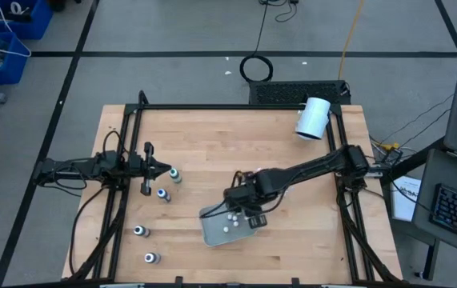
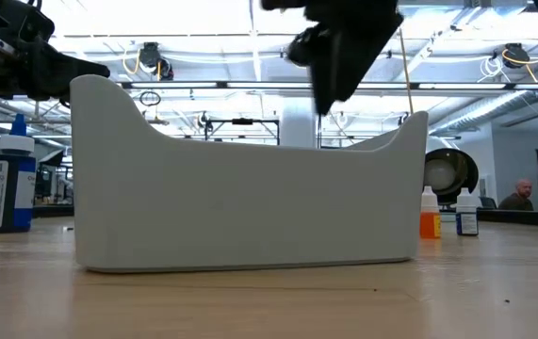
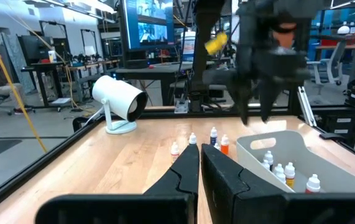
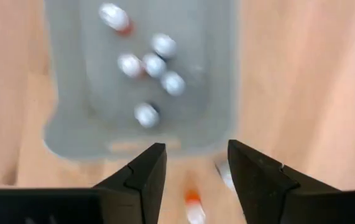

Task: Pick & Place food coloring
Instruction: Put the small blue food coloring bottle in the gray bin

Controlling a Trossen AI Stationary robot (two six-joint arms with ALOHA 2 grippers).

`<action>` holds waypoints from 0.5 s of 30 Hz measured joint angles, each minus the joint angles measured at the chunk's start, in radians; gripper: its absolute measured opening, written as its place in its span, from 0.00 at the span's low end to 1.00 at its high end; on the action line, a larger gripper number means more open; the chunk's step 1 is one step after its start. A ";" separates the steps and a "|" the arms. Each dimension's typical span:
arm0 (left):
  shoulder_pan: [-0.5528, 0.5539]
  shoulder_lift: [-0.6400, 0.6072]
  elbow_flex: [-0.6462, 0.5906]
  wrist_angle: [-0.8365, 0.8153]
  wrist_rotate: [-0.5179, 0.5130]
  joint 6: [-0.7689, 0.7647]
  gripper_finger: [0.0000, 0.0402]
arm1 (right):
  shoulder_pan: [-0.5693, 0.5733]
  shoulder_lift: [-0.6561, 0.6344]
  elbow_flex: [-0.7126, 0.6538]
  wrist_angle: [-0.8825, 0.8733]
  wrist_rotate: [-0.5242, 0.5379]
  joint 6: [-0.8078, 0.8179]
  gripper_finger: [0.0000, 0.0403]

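Broadly, the wooden desk (image 1: 292,160) carries everything, and the opaque plastic tray (image 1: 210,236) sits toward its front middle as the collecting place for the food coloring. The big white cylinder (image 1: 313,118) lies at the far right corner, well apart from the work.

The right arm reaches in diagonally so that the right end effector (image 1: 242,211) hangs over the tray's edge, probably to release or fetch a bottle there. Its wrist view shows the fingers spread with a clear gap and nothing clamped between them. The left end effector (image 1: 168,170) waits at the left side with its fingers closed on nothing, near the loose bottles but out of the right arm's way.

The food coloring is split. Several whitish bottles (image 1: 230,218) already stand in the tray, while four dark-bodied bottles (image 1: 164,194) stay scattered on the desk's left.

The overhead view gives this layout but only dots for the tray's contents. The right wrist view resolves about six pale caps (image 4: 152,62) inside the tray and shows two more bottles (image 4: 193,205) just outside its wall, below the open fingers; whether they lie on the desk I cannot tell. The low view hides the tray's contents behind its wall (image 2: 250,207).
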 joint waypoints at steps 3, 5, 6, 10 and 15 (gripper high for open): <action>0.000 0.000 0.000 0.000 0.000 0.000 0.06 | 0.000 -0.060 -0.011 -0.080 0.072 0.072 0.40; 0.000 0.000 0.000 0.000 0.000 0.000 0.06 | 0.000 -0.108 -0.046 -0.105 0.107 0.133 0.40; 0.000 0.000 0.000 0.000 0.000 0.000 0.06 | -0.001 -0.134 -0.073 -0.109 0.117 0.166 0.40; 0.000 0.000 0.000 0.000 0.000 0.000 0.06 | 0.006 -0.252 -0.234 -0.102 0.118 0.283 0.40; 0.000 0.000 0.000 0.000 0.000 0.000 0.06 | 0.006 -0.393 -0.484 -0.027 0.118 0.385 0.40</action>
